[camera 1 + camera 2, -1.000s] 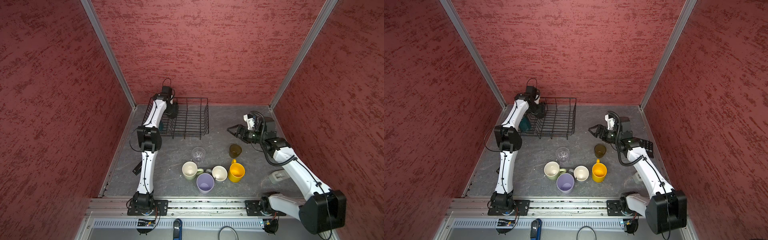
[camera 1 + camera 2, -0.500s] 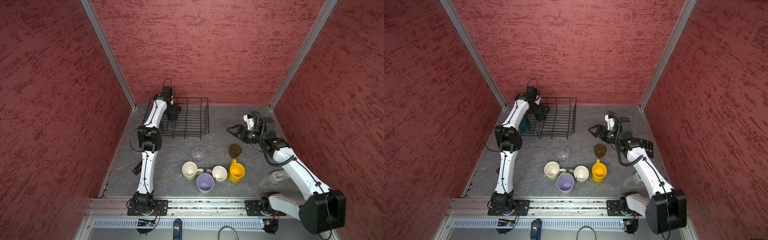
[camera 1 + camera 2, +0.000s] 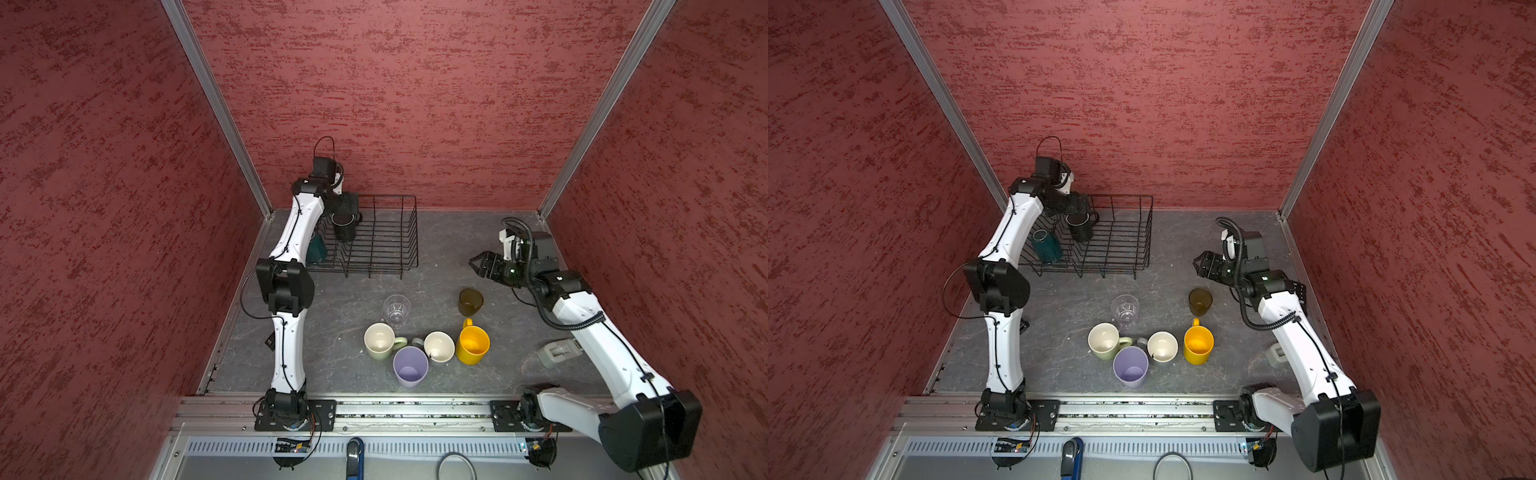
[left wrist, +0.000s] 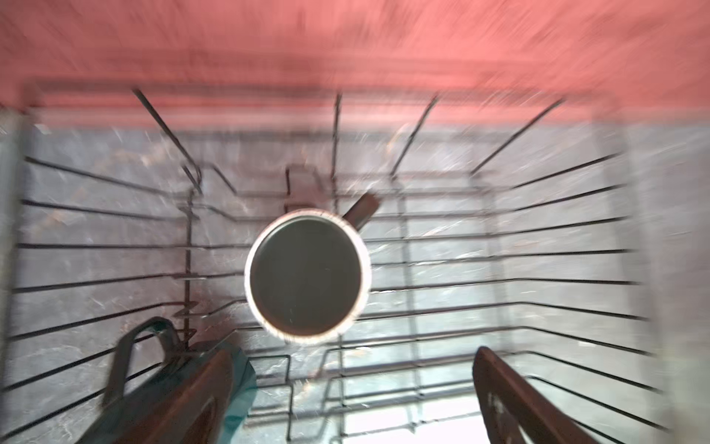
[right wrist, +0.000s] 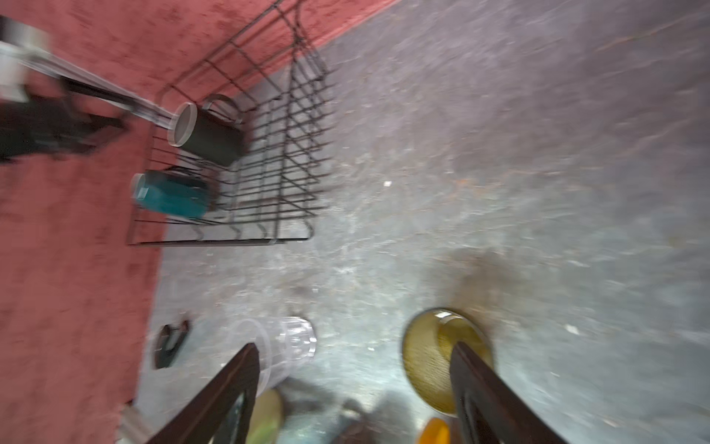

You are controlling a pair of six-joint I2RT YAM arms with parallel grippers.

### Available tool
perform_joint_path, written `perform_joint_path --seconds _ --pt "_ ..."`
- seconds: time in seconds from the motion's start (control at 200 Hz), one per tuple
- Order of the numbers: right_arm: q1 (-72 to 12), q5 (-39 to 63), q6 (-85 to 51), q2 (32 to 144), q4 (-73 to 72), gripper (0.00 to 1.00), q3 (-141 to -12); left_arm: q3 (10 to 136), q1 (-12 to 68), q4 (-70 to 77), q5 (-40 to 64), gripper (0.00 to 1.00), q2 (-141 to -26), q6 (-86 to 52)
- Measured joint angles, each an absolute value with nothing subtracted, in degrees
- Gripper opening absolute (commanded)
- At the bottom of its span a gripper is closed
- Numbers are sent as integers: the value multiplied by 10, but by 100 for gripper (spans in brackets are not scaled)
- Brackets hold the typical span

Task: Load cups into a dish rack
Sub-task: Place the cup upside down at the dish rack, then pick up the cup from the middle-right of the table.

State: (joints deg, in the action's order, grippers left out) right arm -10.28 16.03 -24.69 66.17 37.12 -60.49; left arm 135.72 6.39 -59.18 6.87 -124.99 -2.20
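Your left gripper [image 4: 353, 351] hangs wide open above the dish rack [image 3: 390, 249], fingers spread and holding nothing. Straight below it the black mug [image 4: 307, 271] stands mouth up on the rack's wires, clear of both fingers, its handle sticking out to one side. The teal mug [image 3: 1045, 246] sits in the rack too, just beside the black mug. You cannot tell whether it stands straight or leans, because the left wrist view is blurred.

Your right gripper [image 5: 353, 346] is also open and empty, held above the table [image 3: 436, 249] and well apart from the rack. The amber tumbler [image 3: 471, 301] is the cup nearest to it, upright on the table just below and ahead of the fingertips. In the right wrist view one finger [image 5: 484, 384] overlaps the tumbler's rim, but both top views show gripper and tumbler apart. The clear glass [image 3: 397, 309] stands farther out, past the opposite finger.

Beyond those two, farther still from the right gripper, four more cups stand upright in a cluster: the pale green mug [image 3: 380, 340], lilac tumbler [image 3: 410, 368], grey mug [image 3: 438, 347] and yellow mug [image 3: 472, 345]. The yellow mug is the one nearest your right arm, and the pale green mug is the one nearest your left.
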Motion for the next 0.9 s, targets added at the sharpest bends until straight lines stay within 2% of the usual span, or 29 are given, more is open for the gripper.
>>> perform_joint_path --seconds 0.185,0.466,0.902 --pt "-103 111 -239 641 406 70 -590 1262 48 -483 119 98 -1103 -52" --pt "-104 91 -240 634 417 64 -528 1152 41 -350 196 99 -961 -73" --pt "-108 91 -250 686 380 54 -491 1161 -32 -315 327 100 -860 -128"
